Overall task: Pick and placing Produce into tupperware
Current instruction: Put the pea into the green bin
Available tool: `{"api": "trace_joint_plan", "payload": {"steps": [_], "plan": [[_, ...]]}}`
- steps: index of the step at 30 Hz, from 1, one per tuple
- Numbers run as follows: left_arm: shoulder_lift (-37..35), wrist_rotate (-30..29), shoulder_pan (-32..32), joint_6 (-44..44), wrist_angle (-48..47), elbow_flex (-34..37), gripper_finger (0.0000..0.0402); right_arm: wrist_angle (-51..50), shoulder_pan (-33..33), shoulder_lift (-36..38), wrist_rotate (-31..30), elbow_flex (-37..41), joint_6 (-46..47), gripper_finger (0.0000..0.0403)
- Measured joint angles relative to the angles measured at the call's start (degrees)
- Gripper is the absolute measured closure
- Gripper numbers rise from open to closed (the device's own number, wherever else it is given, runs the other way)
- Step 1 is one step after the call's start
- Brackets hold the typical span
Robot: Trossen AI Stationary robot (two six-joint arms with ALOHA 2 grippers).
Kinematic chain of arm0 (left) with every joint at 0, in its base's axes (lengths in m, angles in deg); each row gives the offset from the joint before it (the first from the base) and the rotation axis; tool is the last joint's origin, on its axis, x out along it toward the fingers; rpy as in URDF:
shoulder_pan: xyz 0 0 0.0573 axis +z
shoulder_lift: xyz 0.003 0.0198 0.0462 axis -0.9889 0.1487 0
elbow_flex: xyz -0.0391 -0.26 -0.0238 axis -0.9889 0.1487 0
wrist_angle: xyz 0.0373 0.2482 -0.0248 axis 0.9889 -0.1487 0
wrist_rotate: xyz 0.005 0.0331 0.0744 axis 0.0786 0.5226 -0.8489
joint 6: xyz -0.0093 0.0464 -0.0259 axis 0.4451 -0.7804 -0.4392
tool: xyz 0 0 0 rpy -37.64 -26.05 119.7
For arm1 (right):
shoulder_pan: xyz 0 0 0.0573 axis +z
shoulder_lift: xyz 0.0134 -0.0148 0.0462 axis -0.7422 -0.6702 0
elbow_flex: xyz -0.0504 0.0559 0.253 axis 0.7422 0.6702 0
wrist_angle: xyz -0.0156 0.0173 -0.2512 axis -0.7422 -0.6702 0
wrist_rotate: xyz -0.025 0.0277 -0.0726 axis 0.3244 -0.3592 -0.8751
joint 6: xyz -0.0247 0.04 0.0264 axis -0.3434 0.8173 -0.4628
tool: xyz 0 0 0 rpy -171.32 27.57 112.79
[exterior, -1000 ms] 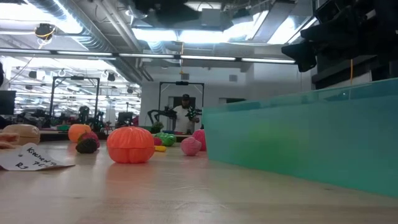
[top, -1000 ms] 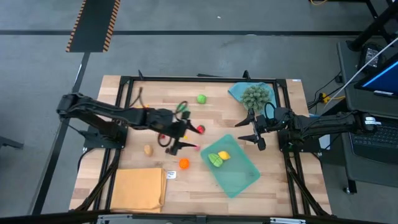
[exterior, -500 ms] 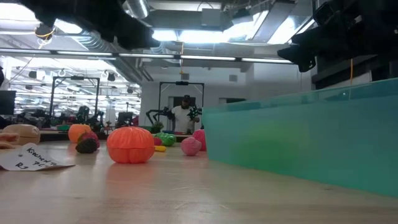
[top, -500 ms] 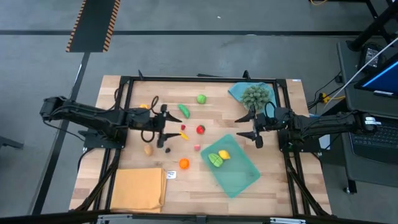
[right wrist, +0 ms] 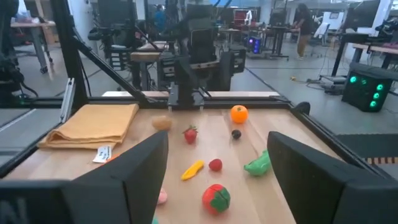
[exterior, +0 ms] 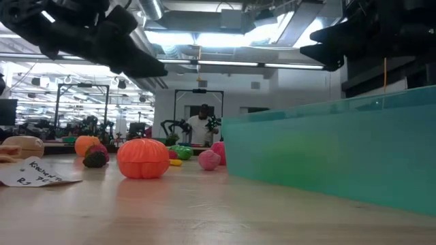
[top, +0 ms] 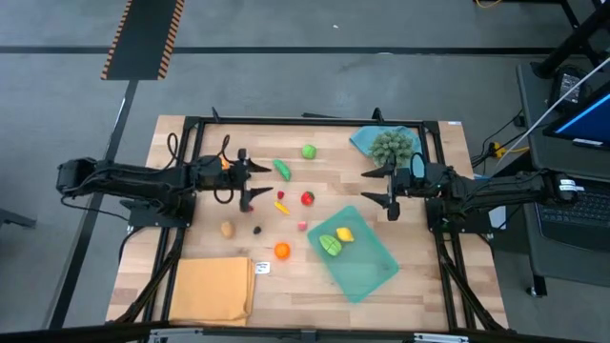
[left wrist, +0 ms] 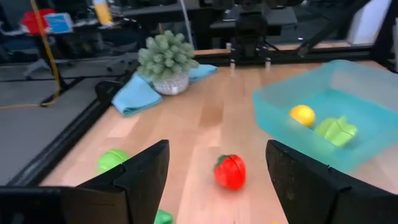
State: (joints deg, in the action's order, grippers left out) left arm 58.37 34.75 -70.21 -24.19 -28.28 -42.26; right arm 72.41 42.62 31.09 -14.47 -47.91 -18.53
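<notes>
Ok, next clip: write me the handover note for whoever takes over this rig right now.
Left gripper: open, empty, above the table's left-centre.
Right gripper: open, empty, hanging near the tupperware's far corner.
Done: a yellow piece and a green piece lie in the tupperware.
Left on the table: red tomato, orange pumpkin, green ball, green pod, tan piece, plus several smaller bits around them.
Spiky plant on the blue cloth is not produce.
</notes>
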Motion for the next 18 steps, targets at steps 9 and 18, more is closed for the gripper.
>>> {"api": "trace_joint_plan", "payload": {"steps": [9, 18], "plan": [[0.0, -0.64, 2.41, -1.31, 0.24, 0.0, 0.0141, -0.05, 0.02, 0.0, 0.0, 0.0, 0.44, 0.0127], [0.0, -0.64, 2.36, -0.46, 0.22, -0.02, 0.0141, -0.18, 0.02, 0.0, -0.01, 0.0, 1.72, 0.0127]]}}
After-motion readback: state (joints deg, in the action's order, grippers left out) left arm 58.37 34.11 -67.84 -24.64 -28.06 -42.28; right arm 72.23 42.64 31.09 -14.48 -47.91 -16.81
